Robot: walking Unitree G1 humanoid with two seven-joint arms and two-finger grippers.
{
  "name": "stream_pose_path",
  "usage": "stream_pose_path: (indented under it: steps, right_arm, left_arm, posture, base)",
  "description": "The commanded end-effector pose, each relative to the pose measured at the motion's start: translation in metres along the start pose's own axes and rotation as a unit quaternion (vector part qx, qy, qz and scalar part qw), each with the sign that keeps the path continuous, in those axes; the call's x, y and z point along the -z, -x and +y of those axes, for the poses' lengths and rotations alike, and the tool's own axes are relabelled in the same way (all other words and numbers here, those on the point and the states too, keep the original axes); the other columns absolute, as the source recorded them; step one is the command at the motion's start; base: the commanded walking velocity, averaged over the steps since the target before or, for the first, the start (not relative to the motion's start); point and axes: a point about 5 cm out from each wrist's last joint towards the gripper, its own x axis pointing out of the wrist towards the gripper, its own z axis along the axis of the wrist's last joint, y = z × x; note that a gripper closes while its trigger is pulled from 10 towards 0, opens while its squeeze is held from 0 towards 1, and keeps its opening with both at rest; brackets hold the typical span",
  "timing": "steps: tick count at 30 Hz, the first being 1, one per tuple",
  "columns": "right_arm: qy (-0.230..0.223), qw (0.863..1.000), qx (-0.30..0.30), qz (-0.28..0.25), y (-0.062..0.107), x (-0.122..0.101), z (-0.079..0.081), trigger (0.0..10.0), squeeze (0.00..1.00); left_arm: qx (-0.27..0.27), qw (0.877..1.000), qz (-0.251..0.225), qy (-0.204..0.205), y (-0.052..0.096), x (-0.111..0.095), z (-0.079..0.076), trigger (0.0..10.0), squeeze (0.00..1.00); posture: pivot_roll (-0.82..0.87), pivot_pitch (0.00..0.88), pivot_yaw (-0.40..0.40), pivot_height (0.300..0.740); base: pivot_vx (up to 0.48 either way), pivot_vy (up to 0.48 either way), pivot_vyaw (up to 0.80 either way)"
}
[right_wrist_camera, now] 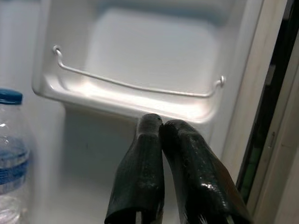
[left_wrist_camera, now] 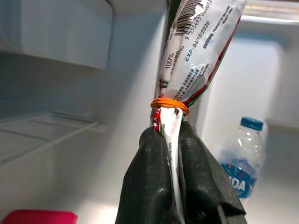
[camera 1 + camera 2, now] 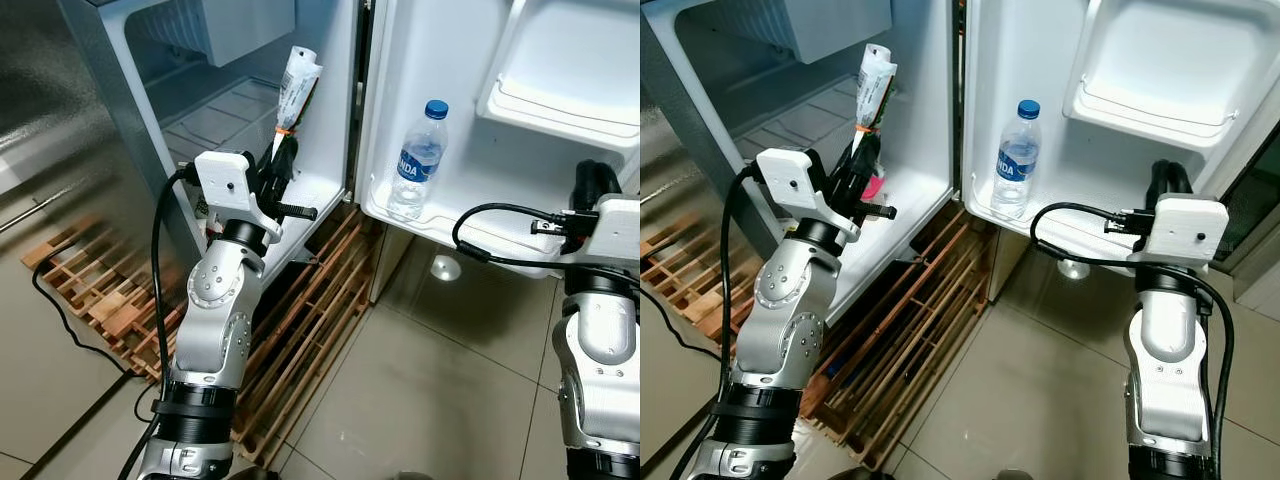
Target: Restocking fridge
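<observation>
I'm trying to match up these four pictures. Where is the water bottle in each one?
Left eye view: water bottle upright on the fridge door's bottom shelf.
Right eye view: same shelf, centre.
Left wrist view: behind the left gripper's packet.
Right wrist view: at the edge.
Shared landmark: its blue cap.

We see open room across the white fridge compartment's floor [image 3: 225,115]; a small red container [image 2: 39,217] sits low near its front edge; on the door's lower shelf [image 3: 1080,235] the clear blue-capped water bottle [image 3: 1015,160] blocks the hinge end, the rest lies open.
</observation>
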Motion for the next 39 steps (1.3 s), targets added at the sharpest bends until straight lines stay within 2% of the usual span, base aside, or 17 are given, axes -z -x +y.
stream_pose_path:
  steps: [1, 2, 3, 4, 7, 10, 14, 15, 17, 23, 29, 39]
  right_arm:
    - [0.007, 1.000, 0.018, -0.009, 0.000, -0.005, -0.006, 10.0, 0.20]
    - [0.009, 1.000, 0.022, -0.015, 0.001, -0.008, -0.007, 10.0, 0.20]
    - [0.013, 0.999, 0.018, -0.041, 0.002, -0.021, -0.005, 10.0, 0.20]
    - [0.013, 0.999, 0.018, -0.041, 0.002, -0.021, -0.005, 10.0, 0.20]
    - [0.013, 0.996, 0.017, -0.081, 0.001, -0.043, -0.003, 10.0, 0.20]
    - [0.011, 0.996, 0.021, -0.084, -0.002, -0.045, -0.003, 10.0, 0.20]
    - [0.010, 0.993, 0.041, -0.107, -0.014, -0.057, -0.009, 10.0, 0.21]
    - [0.013, 0.989, 0.049, -0.136, -0.024, -0.071, -0.014, 10.0, 0.20]
    - [0.018, 0.985, 0.060, -0.164, -0.033, -0.087, -0.020, 10.0, 0.20]
    - [0.042, 0.968, 0.064, -0.240, -0.050, -0.124, -0.028, 10.0, 0.20]
    - [0.045, 0.962, 0.053, -0.266, -0.053, -0.138, -0.026, 10.0, 0.20]
    - [0.044, 0.964, 0.041, -0.260, -0.053, -0.136, -0.023, 10.0, 0.20]
  left_arm:
    - [0.013, 1.000, -0.013, 0.001, -0.006, -0.007, -0.002, 10.0, 0.00]
    - [0.011, 1.000, -0.018, 0.003, -0.006, -0.010, -0.001, 10.0, 0.00]
    - [0.010, 0.999, -0.046, 0.006, -0.007, -0.022, -0.002, 10.0, 0.00]
    - [0.010, 0.999, -0.046, 0.006, -0.007, -0.022, -0.002, 10.0, 0.00]
    - [0.033, 0.996, -0.083, -0.012, -0.012, -0.042, -0.013, 10.0, 0.00]
    - [0.043, 0.995, -0.089, -0.015, -0.015, -0.045, -0.018, 10.0, 0.00]
    - [0.073, 0.991, -0.109, -0.016, -0.020, -0.054, -0.028, 10.0, 0.00]
    - [0.081, 0.988, -0.133, -0.010, -0.025, -0.066, -0.030, 10.0, 0.00]
    - [0.080, 0.985, -0.155, -0.004, -0.029, -0.077, -0.029, 10.0, 0.00]
    - [0.077, 0.979, -0.190, 0.007, -0.035, -0.093, -0.030, 10.0, 0.00]
    - [0.080, 0.977, -0.196, 0.013, -0.036, -0.096, -0.034, 10.0, 0.00]
    - [0.075, 0.977, -0.197, 0.022, -0.038, -0.097, -0.034, 10.0, 0.00]
  posture:
    - [-0.21, 0.000, 0.047, 0.740]
    - [-0.21, 0.000, 0.047, 0.740]
    - [-0.21, 0.000, 0.048, 0.740]
    - [-0.21, 0.000, 0.048, 0.740]
    - [-0.22, 0.000, 0.048, 0.740]
    - [-0.23, 0.000, 0.051, 0.740]
    - [-0.23, 0.000, 0.054, 0.740]
    - [-0.23, 0.000, 0.057, 0.740]
    - [-0.23, 0.000, 0.058, 0.740]
    - [-0.23, 0.000, 0.059, 0.740]
    - [-0.24, 0.000, 0.054, 0.740]
    - [-0.24, 0.000, 0.051, 0.740]
  base:
    - [0.000, 0.000, 0.00]
    - [0.000, 0.000, 0.00]
    - [0.000, 0.000, 0.00]
    - [0.000, 0.000, 0.00]
    - [0.000, 0.000, 0.00]
    - [0.000, 0.000, 0.00]
    - [0.000, 0.000, 0.00]
    - [0.000, 0.000, 0.00]
    - [0.304, 0.000, 0.00]
    - [0.452, 0.000, 0.00]
    - [0.451, 0.000, 0.00]
    - [0.357, 0.000, 0.00]
